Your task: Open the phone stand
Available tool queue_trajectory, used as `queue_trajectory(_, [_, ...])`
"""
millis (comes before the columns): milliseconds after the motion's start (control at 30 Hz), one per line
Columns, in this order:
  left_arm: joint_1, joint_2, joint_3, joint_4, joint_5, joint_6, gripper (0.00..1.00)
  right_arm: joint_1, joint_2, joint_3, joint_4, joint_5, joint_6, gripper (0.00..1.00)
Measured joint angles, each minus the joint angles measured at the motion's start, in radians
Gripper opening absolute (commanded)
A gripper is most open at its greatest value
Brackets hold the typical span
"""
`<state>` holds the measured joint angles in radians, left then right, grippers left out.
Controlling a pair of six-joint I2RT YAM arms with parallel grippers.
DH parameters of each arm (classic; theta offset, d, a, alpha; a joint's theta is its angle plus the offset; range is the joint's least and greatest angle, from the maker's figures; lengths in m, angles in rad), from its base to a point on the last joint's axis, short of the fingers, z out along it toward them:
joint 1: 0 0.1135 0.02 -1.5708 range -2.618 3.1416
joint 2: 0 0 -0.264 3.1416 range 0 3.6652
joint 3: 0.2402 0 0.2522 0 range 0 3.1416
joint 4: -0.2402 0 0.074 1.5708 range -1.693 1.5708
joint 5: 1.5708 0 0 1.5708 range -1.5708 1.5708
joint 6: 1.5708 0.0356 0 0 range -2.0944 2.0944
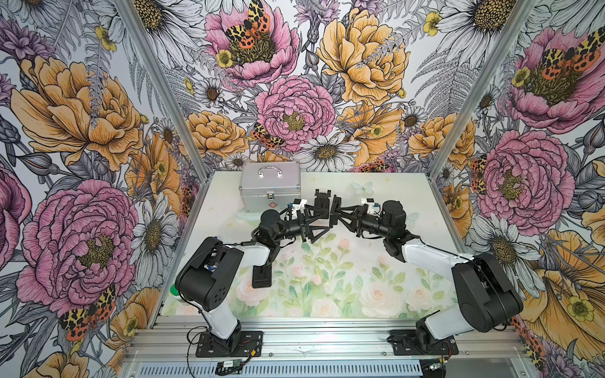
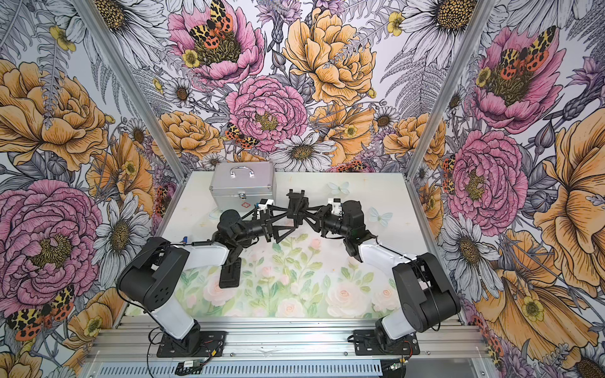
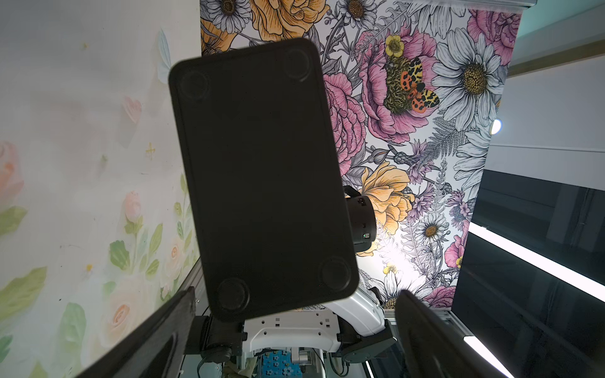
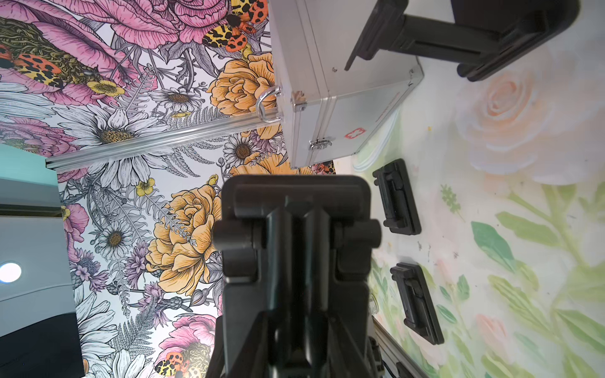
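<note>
Two grippers meet above the table [image 1: 376, 304] with the phone stand [image 1: 323, 202] hanging between them. The right gripper [image 1: 338, 209] is closed narrow on the stand's hinged neck [image 4: 294, 229] and carries it in the air. The left gripper [image 3: 298, 296] stands wide, its fingers [image 3: 176, 314] flanking the near end of the stand's flat base plate [image 3: 262, 176], apparently clear of it. The step in hand looks like a fresh left grip. Those jaws should slide further along the plate and close squarely across its long edges. Then the plate should swing away from the neck along the hinge's arc, not straight out, while the right hold keeps the neck from twisting loose.
</note>
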<state>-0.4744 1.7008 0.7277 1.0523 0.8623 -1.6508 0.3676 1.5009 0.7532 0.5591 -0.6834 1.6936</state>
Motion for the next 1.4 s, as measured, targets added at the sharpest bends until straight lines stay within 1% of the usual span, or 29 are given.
queue_trajectory(433, [0.000, 0.022, 0.024, 0.000, 0.008, 0.000, 0.98, 0.025, 0.024, 0.014, 0.003, -0.006, 0.000, 0.00])
queue_trajectory(533, [0.000, 0.025, 0.027, -0.004, 0.013, 0.000, 0.93, 0.037, 0.033, 0.020, 0.006, -0.006, 0.000, 0.00])
queue_trajectory(633, [0.000, 0.025, 0.027, -0.008, 0.015, 0.000, 0.86, 0.039, 0.034, 0.023, 0.011, -0.006, 0.000, 0.00])
queue_trajectory(667, [0.000, 0.025, 0.027, -0.009, 0.016, 0.001, 0.85, 0.039, 0.034, 0.024, 0.011, -0.006, 0.000, 0.00])
queue_trajectory(933, [0.008, 0.025, 0.027, -0.016, 0.023, -0.008, 0.65, 0.040, 0.034, 0.026, 0.023, -0.005, -0.011, 0.00])
queue_trajectory(1400, [0.042, 0.025, 0.026, -0.015, 0.056, -0.010, 0.64, 0.040, 0.034, 0.028, 0.023, 0.002, -0.011, 0.00])
